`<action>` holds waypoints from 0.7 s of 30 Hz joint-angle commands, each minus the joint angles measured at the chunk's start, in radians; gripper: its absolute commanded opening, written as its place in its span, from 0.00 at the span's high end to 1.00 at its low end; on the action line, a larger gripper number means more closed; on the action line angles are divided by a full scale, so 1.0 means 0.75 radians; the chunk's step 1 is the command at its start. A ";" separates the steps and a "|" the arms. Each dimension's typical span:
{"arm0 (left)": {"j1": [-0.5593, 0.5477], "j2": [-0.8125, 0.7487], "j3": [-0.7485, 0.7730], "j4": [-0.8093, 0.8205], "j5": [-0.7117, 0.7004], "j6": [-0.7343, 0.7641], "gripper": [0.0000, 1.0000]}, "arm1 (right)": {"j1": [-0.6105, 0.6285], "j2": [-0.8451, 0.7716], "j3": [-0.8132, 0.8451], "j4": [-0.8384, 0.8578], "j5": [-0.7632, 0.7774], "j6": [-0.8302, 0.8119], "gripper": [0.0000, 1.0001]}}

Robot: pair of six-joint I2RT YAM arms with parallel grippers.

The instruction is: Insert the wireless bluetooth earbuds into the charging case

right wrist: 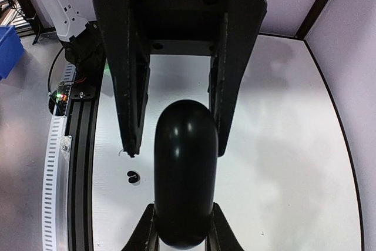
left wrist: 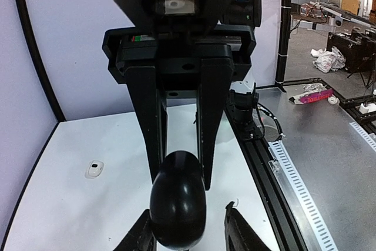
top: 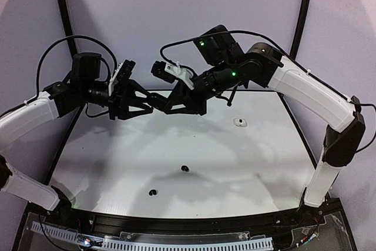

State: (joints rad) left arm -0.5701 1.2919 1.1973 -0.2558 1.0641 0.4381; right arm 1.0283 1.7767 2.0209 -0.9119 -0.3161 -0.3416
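Earbuds [top: 184, 168] lie on the bench [top: 235, 163]; my right fingers [right wrist: 147, 230] clamp the black case [right wrist: 185, 163] aloft, my left fingers [left wrist: 238, 233] loose around it. Closing crookedly could knock it free.

Robotics lab, white table [top: 223, 157], slotted cable duct [left wrist: 295, 183], black equipment [left wrist: 352, 48] beyond.

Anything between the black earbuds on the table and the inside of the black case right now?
Yes. The black case looks closed, with no cavity showing. It hangs mid-air, clamped in the right end effector, with the left end effector open around it. The black earbuds lie on the table below.
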 commanded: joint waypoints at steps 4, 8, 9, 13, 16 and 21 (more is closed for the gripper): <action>0.001 -0.023 0.020 -0.012 0.016 -0.037 0.58 | 0.015 -0.045 -0.009 0.060 0.007 -0.020 1.00; -0.005 -0.027 0.023 0.038 0.022 -0.067 0.62 | 0.015 -0.022 0.011 0.045 0.000 -0.019 1.00; -0.007 -0.027 0.023 0.040 0.024 -0.066 0.62 | 0.014 -0.021 0.013 0.047 0.000 -0.022 1.00; -0.012 -0.026 0.022 0.049 0.037 -0.079 0.72 | 0.014 -0.020 0.018 0.056 -0.002 -0.027 1.00; -0.015 -0.025 0.022 0.054 0.041 -0.084 0.74 | 0.015 -0.013 0.020 0.052 -0.006 -0.033 1.00; -0.020 -0.019 0.020 0.057 0.062 -0.092 0.76 | 0.014 -0.008 0.027 0.058 -0.012 -0.027 1.00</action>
State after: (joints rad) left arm -0.5716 1.2919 1.1973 -0.2317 1.0657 0.3820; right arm 1.0321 1.7714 2.0212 -0.8948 -0.3244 -0.3599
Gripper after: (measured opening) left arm 0.259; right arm 0.189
